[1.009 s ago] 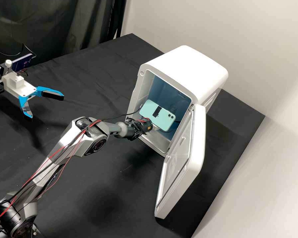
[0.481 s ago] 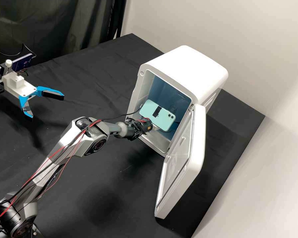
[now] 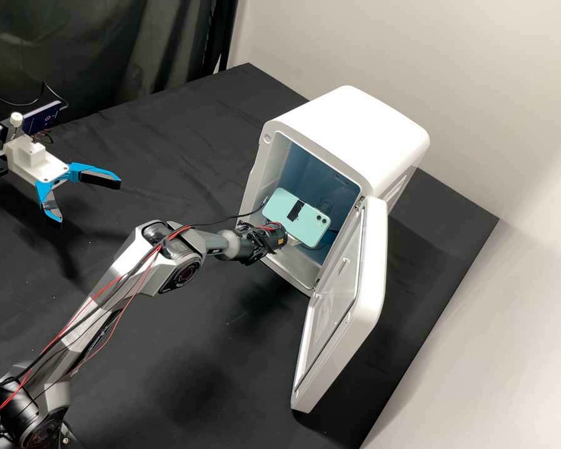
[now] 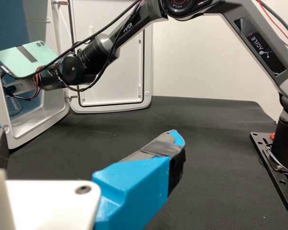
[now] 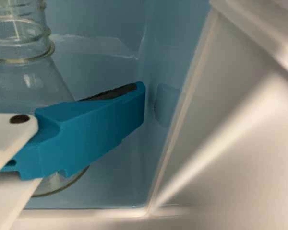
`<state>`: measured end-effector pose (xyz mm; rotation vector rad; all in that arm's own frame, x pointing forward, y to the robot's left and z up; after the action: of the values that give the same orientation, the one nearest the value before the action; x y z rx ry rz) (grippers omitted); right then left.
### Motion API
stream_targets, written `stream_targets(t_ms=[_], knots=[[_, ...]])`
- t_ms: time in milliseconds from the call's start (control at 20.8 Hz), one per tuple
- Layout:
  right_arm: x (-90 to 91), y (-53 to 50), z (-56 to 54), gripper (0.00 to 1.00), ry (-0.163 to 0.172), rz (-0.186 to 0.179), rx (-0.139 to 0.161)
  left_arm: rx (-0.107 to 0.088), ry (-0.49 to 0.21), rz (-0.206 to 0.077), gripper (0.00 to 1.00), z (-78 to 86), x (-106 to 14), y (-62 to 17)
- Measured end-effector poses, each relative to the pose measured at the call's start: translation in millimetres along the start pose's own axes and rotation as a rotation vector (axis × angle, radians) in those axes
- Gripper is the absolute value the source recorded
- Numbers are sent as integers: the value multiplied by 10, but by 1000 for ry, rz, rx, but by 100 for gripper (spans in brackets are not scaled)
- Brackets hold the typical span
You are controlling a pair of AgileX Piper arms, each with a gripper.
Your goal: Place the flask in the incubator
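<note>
Holding: I cannot tell whether the right pincer [image 5: 72,115], inside the incubator [image 3: 355,125], pinches the flask [image 5: 19,72]; one blue finger [image 5: 91,122] crosses it.
Flask: upright in the blue chamber, by its floor.
Left pincer [image 3: 84,199]: spread, over the counter's [image 3: 168,125] left edge.
Remaining: probably release and withdrawal; door [image 3: 343,299] stands open.

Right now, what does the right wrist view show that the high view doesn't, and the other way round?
Right wrist view: the glass flask upright inside the incubator, its threaded neck clear. High view: the open door, the right arm with its wrist at the opening, and the left gripper open above the bench. Both: the incubator's blue interior.
</note>
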<state>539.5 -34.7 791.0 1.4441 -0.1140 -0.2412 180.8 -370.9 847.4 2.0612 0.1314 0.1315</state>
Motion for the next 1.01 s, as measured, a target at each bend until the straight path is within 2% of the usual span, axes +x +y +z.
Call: stream_targets(t_ms=[433, 625, 769, 865, 1009], knots=[[-5, -17, 11, 100, -1, -6, -7, 0, 2, 0, 100, -3, -1, 1], [-43, -94, 63, 100, -4, -28, -12, 0, 2, 0, 100, -3, -1, 1], [-125, -153, 101, 100, -9, -58, 4, 0, 2, 0, 100, -3, -1, 1], [-200, -122, 86, 100, 1, -42, 8, 0, 2, 0, 100, -3, -1, 1], [-334, -65, 62, 100, 30, 3, 25, 0, 2, 0, 100, -3, -1, 1]])
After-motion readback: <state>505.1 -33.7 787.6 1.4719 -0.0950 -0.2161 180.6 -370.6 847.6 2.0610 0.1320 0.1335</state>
